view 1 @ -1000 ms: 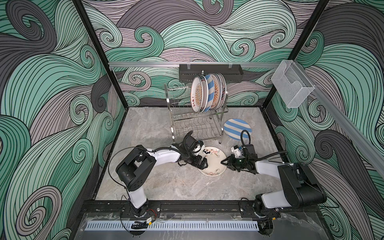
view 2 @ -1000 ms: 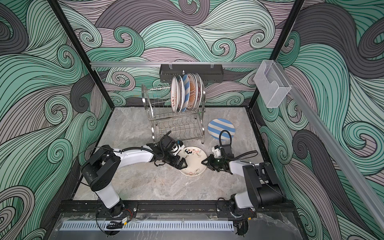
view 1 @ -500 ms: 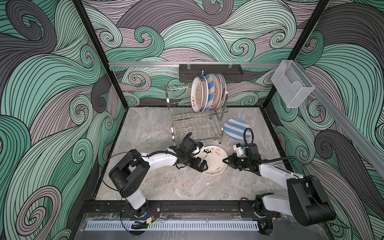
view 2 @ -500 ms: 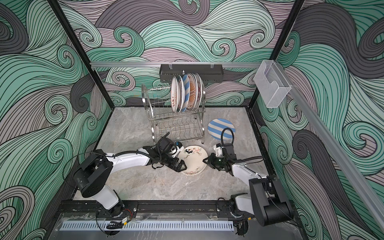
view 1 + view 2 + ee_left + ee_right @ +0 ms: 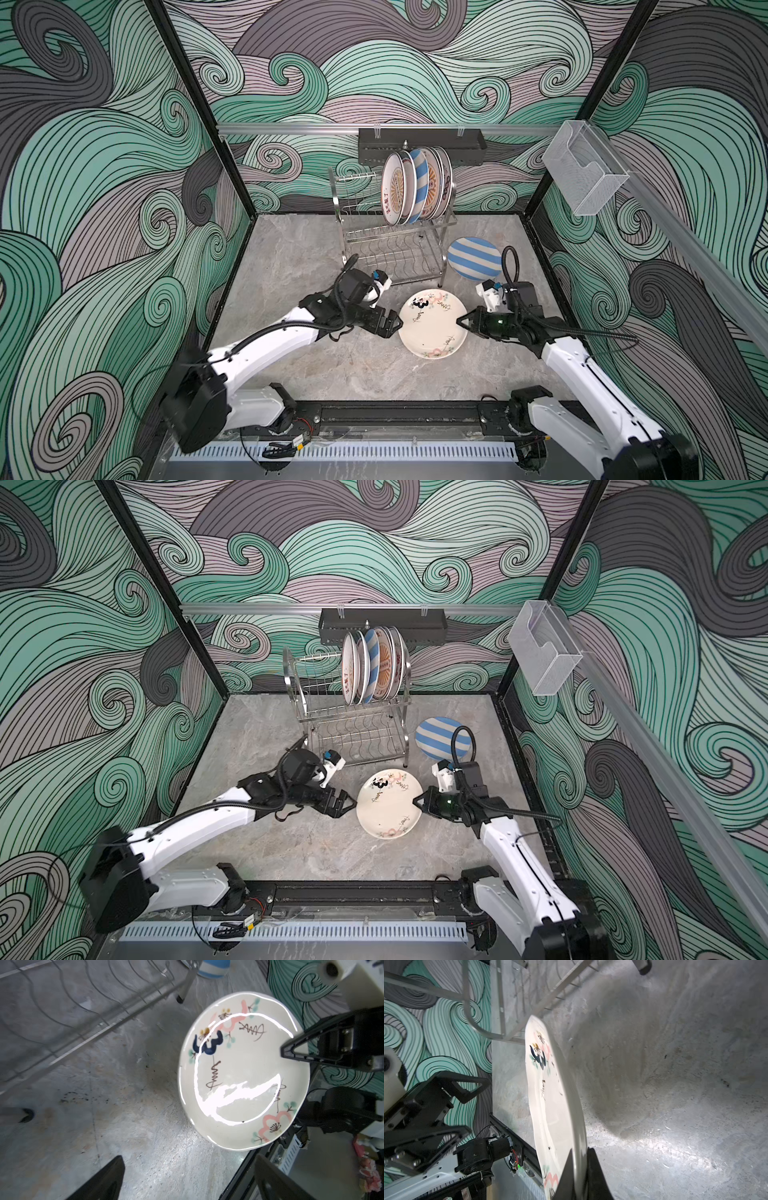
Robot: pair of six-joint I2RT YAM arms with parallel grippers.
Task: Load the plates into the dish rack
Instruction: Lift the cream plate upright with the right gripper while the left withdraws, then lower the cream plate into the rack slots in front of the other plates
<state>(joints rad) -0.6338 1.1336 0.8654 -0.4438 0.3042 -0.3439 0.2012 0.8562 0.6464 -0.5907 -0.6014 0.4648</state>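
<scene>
Now pinches the rim of the flowered plate [image 5: 432, 324] in the right end effector [image 5: 458, 322], narrowed onto it within the last second. Holds it tilted over the desk [image 5: 332, 374], just in front of the dish rack [image 5: 395, 253]. Leaves the left end effector [image 5: 395, 327] wide, clear of the rim. Pickup from the table apparently done; racking likely next.

Both top views look down from high over the near edge toward the far wall [image 5: 374, 62], covering the whole table [image 5: 291, 266]. The left wrist camera, close, faces right; the right wrist camera, closer, faces left. All share the flowered plate [image 5: 432, 328] and dish rack [image 5: 390, 249]
</scene>
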